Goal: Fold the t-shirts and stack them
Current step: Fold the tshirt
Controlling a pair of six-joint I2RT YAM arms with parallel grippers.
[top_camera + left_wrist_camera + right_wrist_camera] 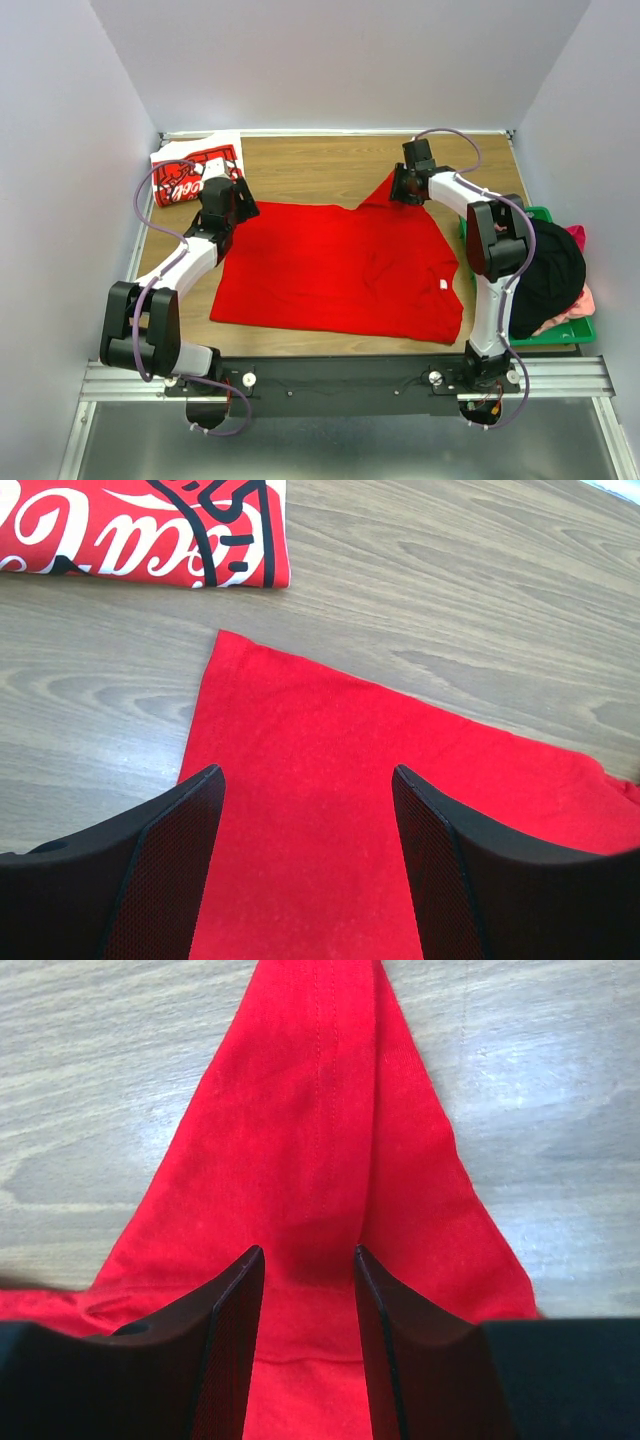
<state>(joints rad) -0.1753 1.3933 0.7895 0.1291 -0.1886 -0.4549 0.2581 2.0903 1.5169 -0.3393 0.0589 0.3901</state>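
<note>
**Two far corners to take before the fold**

The plain red t-shirt (340, 270) lay spread flat across the middle of the wooden table (320, 160), its collar label near the right side. The left gripper (305, 865) hung over the shirt's far left corner with its fingers wide apart and holding nothing. The right gripper (308, 1340) sat at the far right sleeve with its fingers drawn partway in, one on each side of a raised crease of red cloth. Whether they actually pinched it could not be told.

The step in hand looked like taking hold of the far edge for a first fold. To do it well, the left gripper likely needed to come down right at the corner tip, so that it caught only that corner and no loose cloth further in. The right gripper probably needed a firm bite on the sleeve crease. Both holds should be secure before any lift. Both arms then ought to rise and travel together so the edge stayed taut and landed square on the near hem.

Counted, there were two t-shirts. One was the plain one, and the other was a Coca-Cola shirt (195, 172) already folded at the far left corner, close beside the open fingers. One green crate (560, 338) stood at the right edge, holding a dark garment (550, 265) and something pink (575, 305).
</note>
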